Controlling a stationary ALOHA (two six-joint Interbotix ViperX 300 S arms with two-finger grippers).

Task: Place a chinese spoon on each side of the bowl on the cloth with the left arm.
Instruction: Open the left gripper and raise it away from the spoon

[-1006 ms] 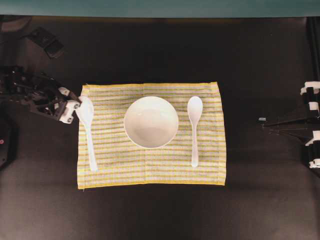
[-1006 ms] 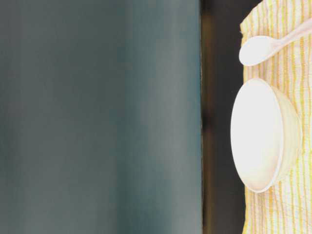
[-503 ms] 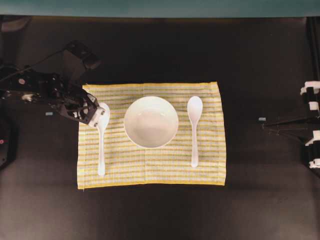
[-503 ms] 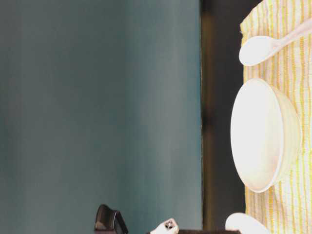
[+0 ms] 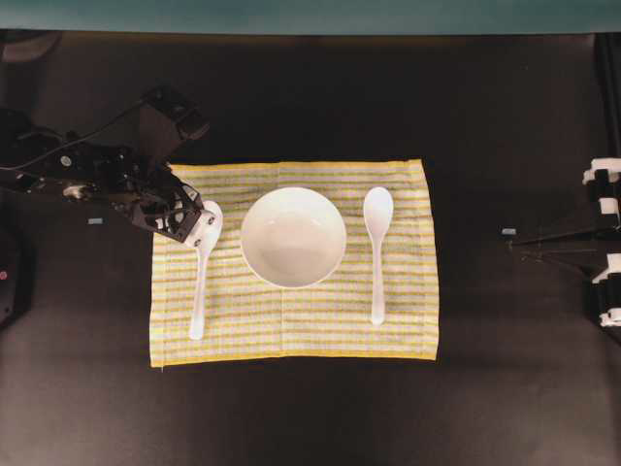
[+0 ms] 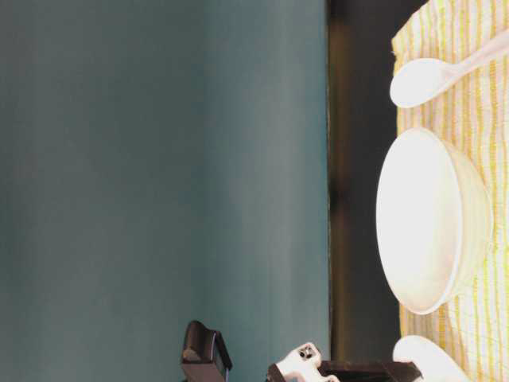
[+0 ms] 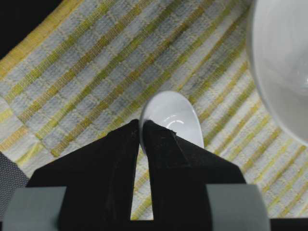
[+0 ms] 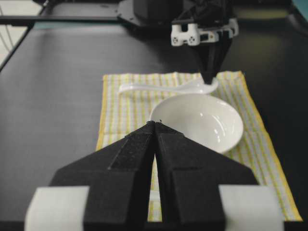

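The striped cloth [image 5: 291, 330] lies mid-table with the white bowl [image 5: 293, 237] on it. One chinese spoon [image 5: 376, 254] lies on the cloth right of the bowl, scoop towards the far side. A second chinese spoon [image 5: 199, 291] is left of the bowl, its handle over the cloth. My left gripper [image 5: 206, 225] is shut on the rim of its scoop. In the left wrist view the black fingers [image 7: 163, 149] pinch the scoop's edge [image 7: 175, 115] beside the bowl [image 7: 284, 62]. The right gripper [image 8: 155, 124] is shut and holds nothing, and looks across the bowl [image 8: 199, 120] at the held spoon [image 8: 163, 87].
The black tabletop [image 5: 310, 417] surrounds the cloth on all sides. The left arm [image 5: 87, 170] reaches in from the left edge. The right arm [image 5: 582, 243] sits at the right edge, well away from the cloth. A teal wall [image 5: 310, 15] runs along the far side.
The left gripper has carried its spoon to the right, from the cloth's left edge to a spot close beside the bowl. The bowl, right spoon and right arm have not moved.
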